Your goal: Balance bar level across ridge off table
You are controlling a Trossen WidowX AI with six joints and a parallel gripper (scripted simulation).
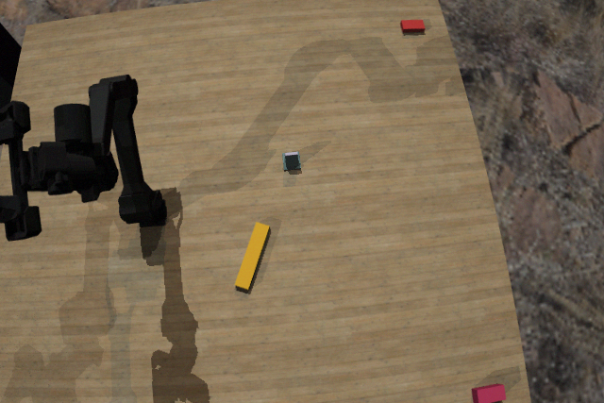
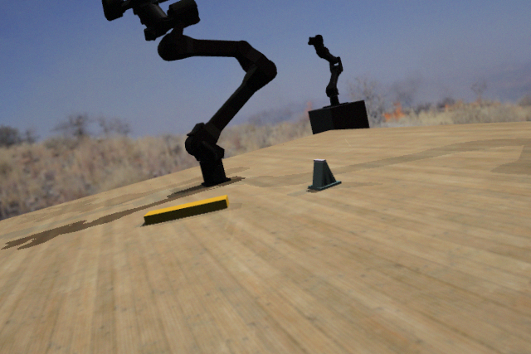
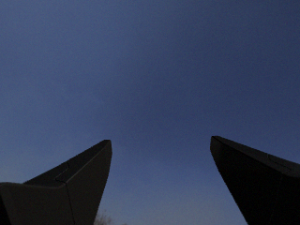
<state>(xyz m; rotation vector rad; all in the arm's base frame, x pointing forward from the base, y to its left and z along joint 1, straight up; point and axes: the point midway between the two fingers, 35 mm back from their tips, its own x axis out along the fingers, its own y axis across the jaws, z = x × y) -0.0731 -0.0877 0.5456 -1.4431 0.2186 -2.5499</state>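
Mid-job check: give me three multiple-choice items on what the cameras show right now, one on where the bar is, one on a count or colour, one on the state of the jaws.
1. Where is the yellow bar?
A. Balanced on the ridge
B. Flat on the table, apart from the ridge
C. Held in the jaws

2. How many red blocks sit near the table's corners?
A. One
B. Two
C. Four

3. What state is the gripper in?
A. Shut on the bar
B. Shut on the ridge
C. Open, holding nothing

Answers:
1. B: the top view shows the bar lying on the wooden table, with bare wood between it and the ridge.
2. B: one red block is at the far corner, another red block at the near corner.
3. C: the wrist view shows the jaws spread, with only sky between them.
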